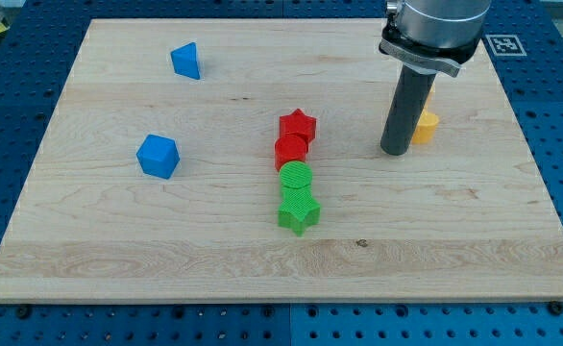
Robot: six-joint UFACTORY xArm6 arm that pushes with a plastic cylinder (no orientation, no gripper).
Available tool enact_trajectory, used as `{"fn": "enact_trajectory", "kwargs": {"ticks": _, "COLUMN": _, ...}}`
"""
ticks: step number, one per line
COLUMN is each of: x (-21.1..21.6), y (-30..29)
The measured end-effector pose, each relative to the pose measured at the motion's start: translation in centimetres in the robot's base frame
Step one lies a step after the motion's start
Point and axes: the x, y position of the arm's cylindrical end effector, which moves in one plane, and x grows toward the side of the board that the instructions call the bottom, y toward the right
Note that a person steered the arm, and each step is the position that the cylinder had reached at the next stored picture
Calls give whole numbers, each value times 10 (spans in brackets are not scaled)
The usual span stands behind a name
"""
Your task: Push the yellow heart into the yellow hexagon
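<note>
The wooden board point(166, 240), pale with visible grain, lies on a blue perforated table point(12, 327). My tip point(395, 152) rests on the board; the arm carries no claw, only a smooth dark cylindrical rod. Just to the tip's right, a yellow block point(426, 126) is partly hidden behind the rod, so its shape cannot be told. Mid-board, 4 ridged blocks form a touching column: red star point(298, 125), red cylinder point(290, 151), green cylinder point(296, 177), green star point(299, 210). 2 blue blocks, a triangular one point(186, 61) and an angular one point(158, 156), sit at the view's left. A black-and-white fiducial tag point(502, 44) shows no readable text.
</note>
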Motion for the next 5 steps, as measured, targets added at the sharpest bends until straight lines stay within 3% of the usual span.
{"fn": "enact_trajectory", "kwargs": {"ticks": 5, "x": -14, "y": 9}}
